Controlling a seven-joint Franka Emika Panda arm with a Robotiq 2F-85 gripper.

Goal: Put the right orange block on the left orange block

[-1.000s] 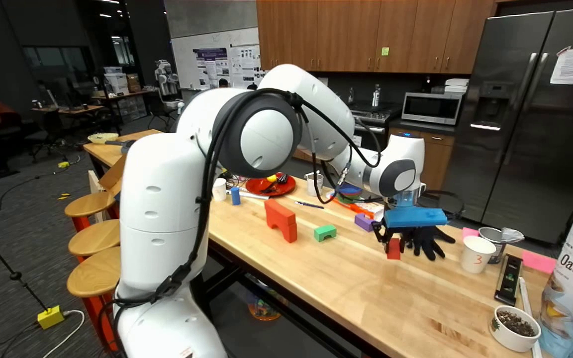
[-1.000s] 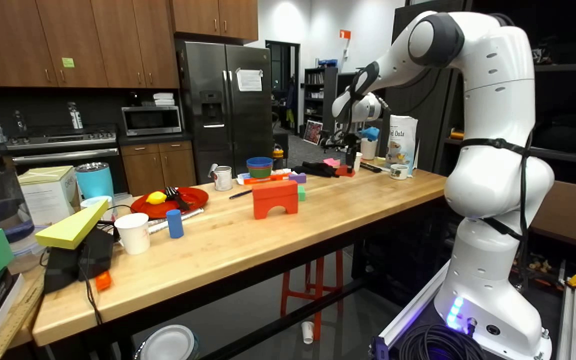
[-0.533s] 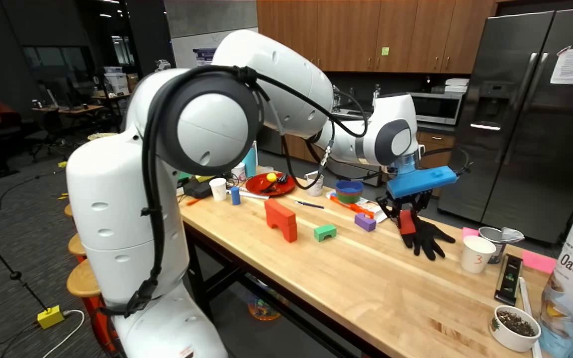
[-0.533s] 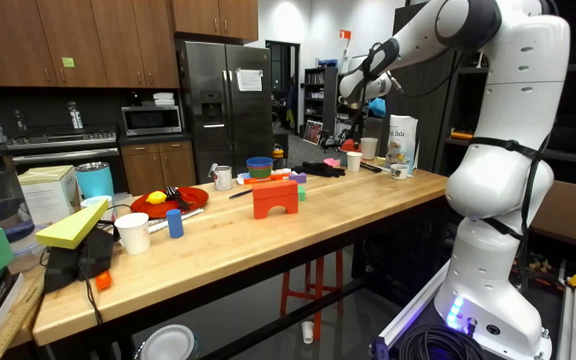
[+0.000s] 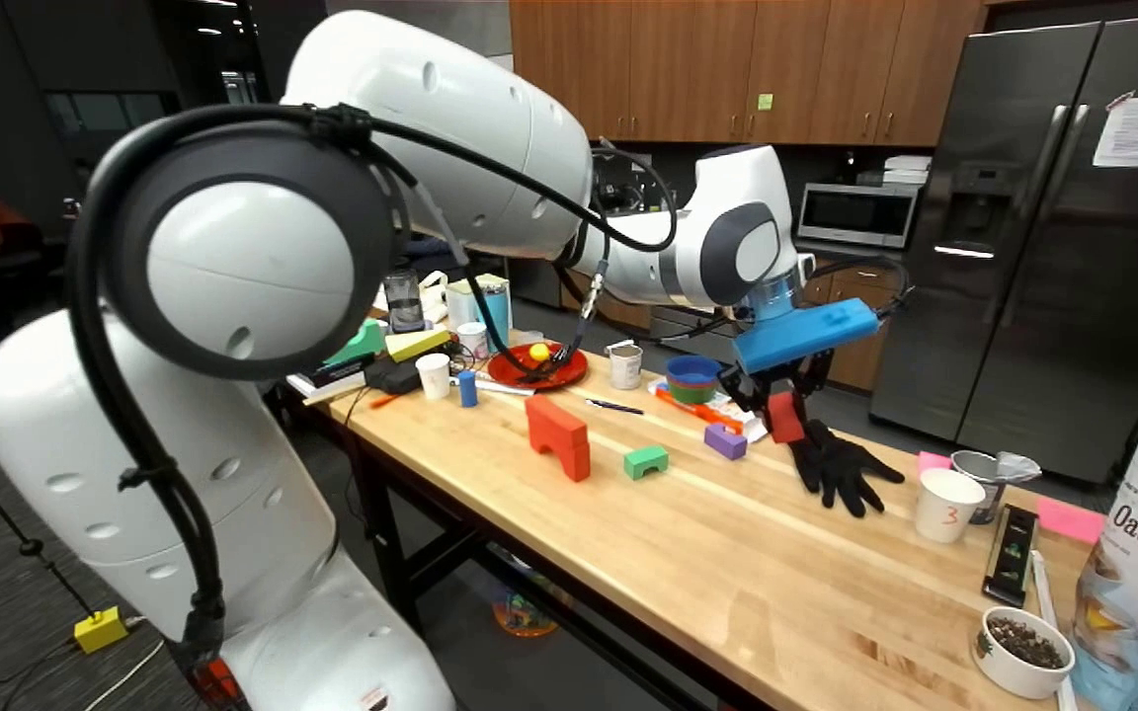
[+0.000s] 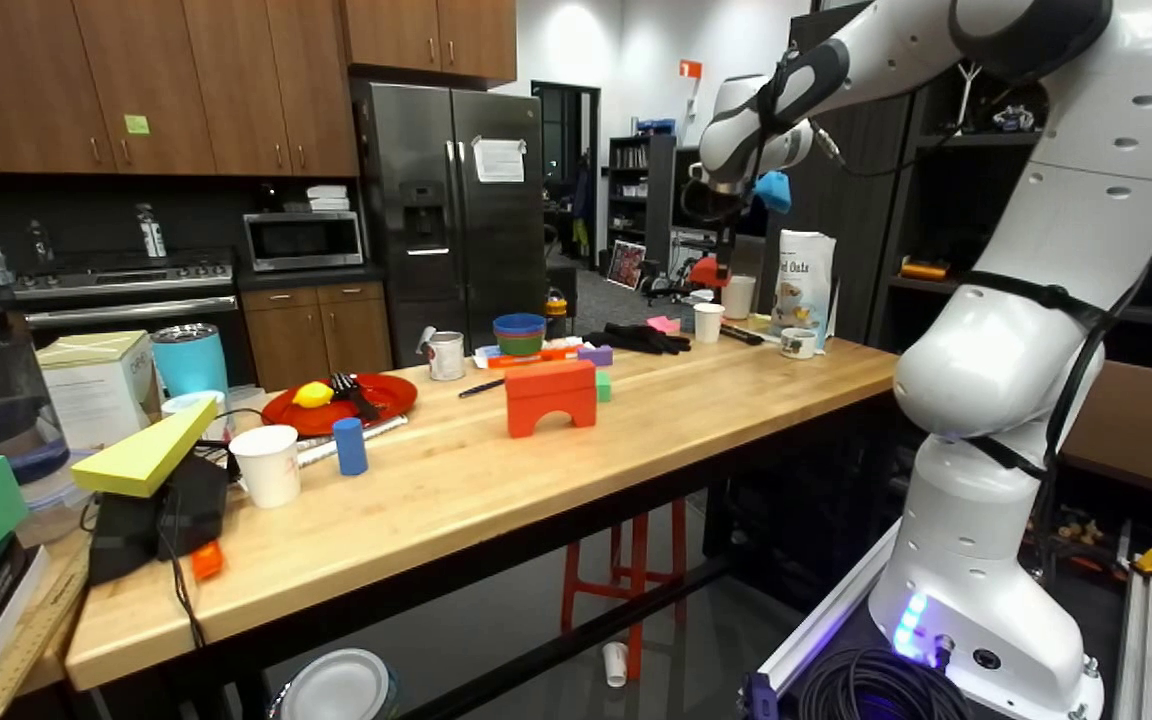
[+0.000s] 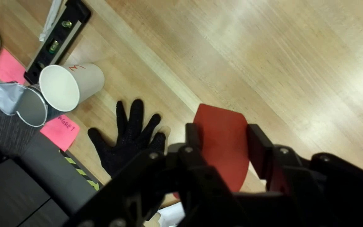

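The right orange block (image 7: 224, 138) is small and orange-red, and in the wrist view one of its edges looks curved. My gripper (image 7: 222, 134) is shut on it, with a dark pad pressed to each side. Both exterior views show this block (image 5: 784, 418) (image 6: 707, 271) lifted above the table, slightly tilted, near the black glove. The left orange block (image 5: 557, 436) (image 6: 550, 397), larger and with an arch cut in its underside, stands upright on the table, well apart from my gripper. It is out of the wrist view.
A green block (image 5: 645, 461) and a purple block (image 5: 725, 441) lie between the held block and the left orange block. The black glove (image 5: 841, 472), stacked bowls (image 5: 692, 375), a paper cup (image 5: 947, 506) and a level (image 5: 1012, 553) are on the table around. A red plate (image 5: 571, 370) is farther back.
My gripper has risen from near the tabletop, carrying the right orange block up with it. The arm's upper links have swung back. The left orange block has not moved.
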